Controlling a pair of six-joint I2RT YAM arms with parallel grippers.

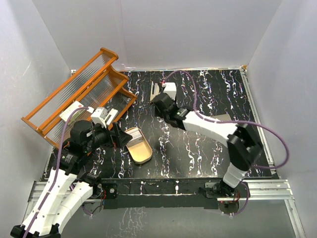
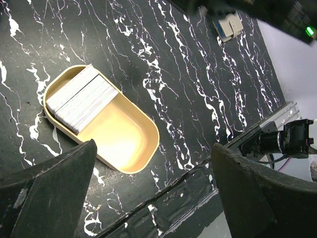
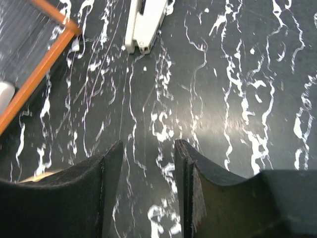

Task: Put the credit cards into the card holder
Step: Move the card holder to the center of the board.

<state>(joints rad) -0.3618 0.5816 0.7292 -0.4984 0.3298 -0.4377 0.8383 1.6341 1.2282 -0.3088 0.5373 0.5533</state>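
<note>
pale plastic cards (image 2: pixel 81 99) stacked in the tan tray (image 2: pixel 130 171) at eight o'clock: likely stiff, slick, light, so i would pinch the stack's long edges. my left claw (image 2: pixel 153 147) hangs wide open, empty; right claw (image 3: pixel 148 148) about half open, empty.

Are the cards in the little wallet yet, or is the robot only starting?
Only starting. Nothing is done: the credit cards sit stacked in the tan oval tray. Nothing is in hand: the left tool is open above the tray, the right tool open and empty near the card holder. The cards are left to move.
</note>
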